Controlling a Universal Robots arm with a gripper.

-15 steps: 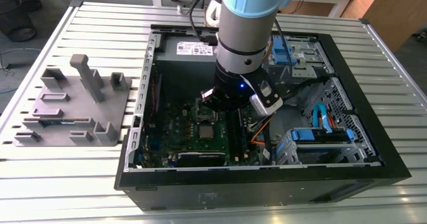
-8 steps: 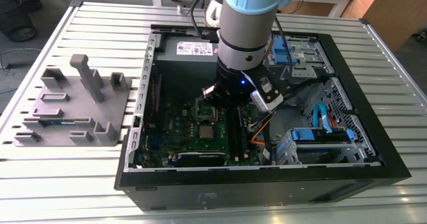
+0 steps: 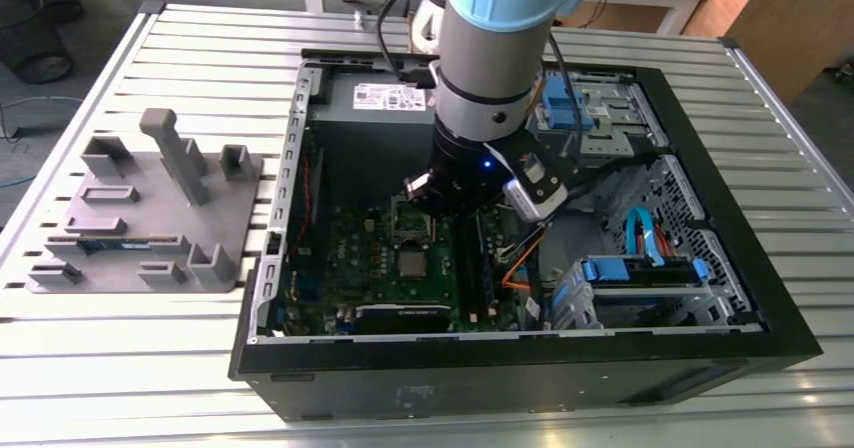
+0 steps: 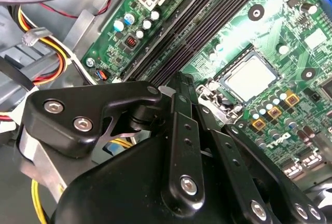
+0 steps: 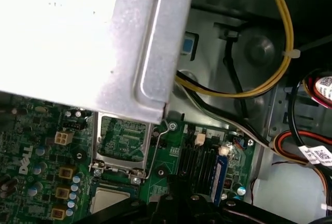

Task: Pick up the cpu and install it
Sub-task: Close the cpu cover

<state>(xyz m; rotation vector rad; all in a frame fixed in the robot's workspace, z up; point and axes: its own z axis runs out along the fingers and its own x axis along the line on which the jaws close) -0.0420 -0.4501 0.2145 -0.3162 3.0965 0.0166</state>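
The cpu [image 3: 414, 264] is a small silvery-white square lying flat in the motherboard socket inside the open computer case [image 3: 747, 268]. It shows in the second wrist view [image 4: 251, 77] and, partly, in the first wrist view [image 5: 108, 199]. The socket's load plate [image 5: 122, 138] stands raised beside it, its wire lever [image 5: 155, 151] up. My gripper [image 3: 451, 206] hangs above the board, just past the socket toward the memory slots. Its black fingers [image 4: 179, 84] meet at the tip with nothing between them.
A silver power supply [image 5: 88, 37] sits at the case's far end, close to the socket. Yellow and red cable bundles [image 5: 282, 53] and blue drive brackets [image 3: 641, 268] crowd the exterior view's right. A grey parts fixture [image 3: 147, 218] holding a memory stick [image 3: 114, 245] stands left of the case.
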